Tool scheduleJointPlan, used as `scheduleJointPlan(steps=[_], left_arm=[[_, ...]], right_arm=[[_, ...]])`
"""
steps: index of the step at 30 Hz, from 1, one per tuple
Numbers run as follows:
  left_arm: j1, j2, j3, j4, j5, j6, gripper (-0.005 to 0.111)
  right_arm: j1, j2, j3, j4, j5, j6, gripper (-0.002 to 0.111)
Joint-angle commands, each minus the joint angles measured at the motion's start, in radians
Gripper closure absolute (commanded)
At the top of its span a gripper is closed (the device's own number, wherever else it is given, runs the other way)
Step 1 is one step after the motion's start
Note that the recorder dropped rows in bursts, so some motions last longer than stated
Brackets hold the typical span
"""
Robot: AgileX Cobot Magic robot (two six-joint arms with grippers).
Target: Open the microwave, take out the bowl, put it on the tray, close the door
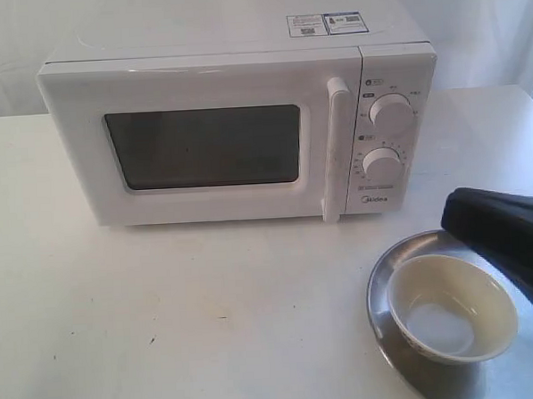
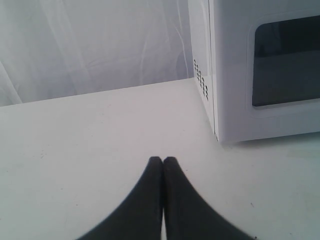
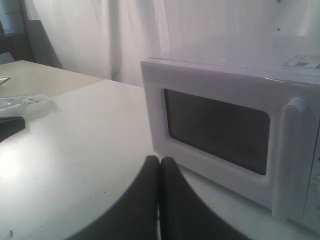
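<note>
The white microwave (image 1: pixel 236 121) stands at the back of the table with its door (image 1: pixel 201 145) shut and the bar handle (image 1: pixel 335 151) upright. The cream bowl (image 1: pixel 451 308) sits on the silver tray (image 1: pixel 384 274) at the front right. My right arm (image 1: pixel 510 240) hangs dark above the tray's far side, beside the bowl. The right gripper (image 3: pixel 160 160) is shut and empty, facing the microwave (image 3: pixel 225 100) and its handle (image 3: pixel 292 155). Well above bare table, the left gripper (image 2: pixel 162 160) is also shut and empty, near the microwave's vented side (image 2: pixel 200 80).
A white curtain hangs behind the table. In the right wrist view a clear plastic item (image 3: pixel 25 102) lies at the table's far edge, and the left gripper's dark tip is in view. White tabletop (image 1: pixel 165 303) stretches in front of the microwave.
</note>
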Motion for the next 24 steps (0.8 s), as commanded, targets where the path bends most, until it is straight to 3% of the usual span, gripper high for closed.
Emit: scheduleJointPlan(steps=[1,6,12,24], left_arm=[[-0.004,-0.002,-0.003,-0.008,-0.004,0.0,0.107],[-0.004,-0.002,-0.003,-0.008,-0.004,0.0,0.107],[-0.004,-0.002,-0.003,-0.008,-0.004,0.0,0.107],[-0.004,-0.002,-0.003,-0.008,-0.004,0.0,0.107]], right_arm=[[-0.043,-0.099,0.046,-0.012,0.038,-0.014,0.108],[-0.29,-0.303,0.181,0.006,0.0,-0.012,0.108],[-0.61,-0.425,0.32,-0.005,-0.188,-0.014,0.108],[-0.998,-0.425,0.365,-0.135,-0.505,-0.038,0.108]])
